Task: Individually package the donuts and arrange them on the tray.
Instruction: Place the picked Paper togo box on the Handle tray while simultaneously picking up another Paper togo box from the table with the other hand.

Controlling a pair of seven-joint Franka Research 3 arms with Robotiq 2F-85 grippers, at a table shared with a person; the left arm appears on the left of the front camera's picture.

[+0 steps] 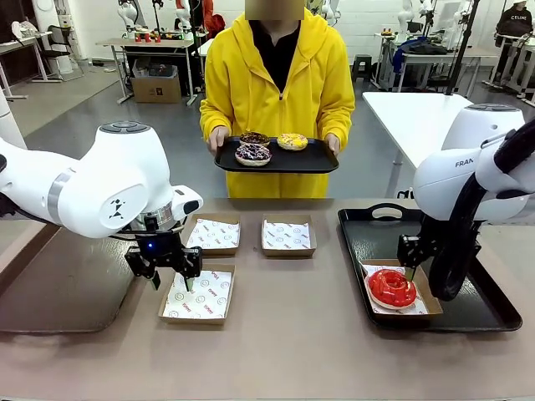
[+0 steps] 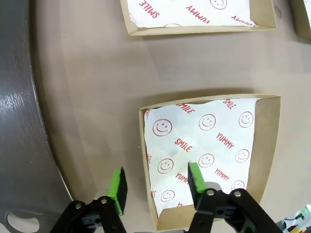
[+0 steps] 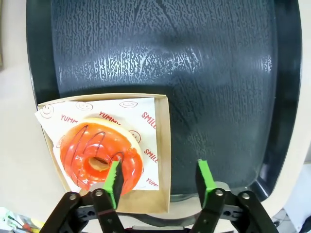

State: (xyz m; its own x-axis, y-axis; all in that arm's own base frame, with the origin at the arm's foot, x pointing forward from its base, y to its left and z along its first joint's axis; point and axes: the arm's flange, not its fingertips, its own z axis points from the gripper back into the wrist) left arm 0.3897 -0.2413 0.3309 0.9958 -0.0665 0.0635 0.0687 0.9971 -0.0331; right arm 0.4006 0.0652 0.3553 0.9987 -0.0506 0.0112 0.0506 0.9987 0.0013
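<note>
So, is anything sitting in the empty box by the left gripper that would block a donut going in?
Nothing visible lies in the box apart from its printed paper liner. The left gripper is open astride one wall of it, with one finger inside and one outside.

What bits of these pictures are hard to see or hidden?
Front view: the back donut on the person's tray is too small to tell its topping.
Left wrist view: the top edge cuts off the far box.
Right wrist view: one finger of the right gripper covers the near edge of the red donut.
</note>
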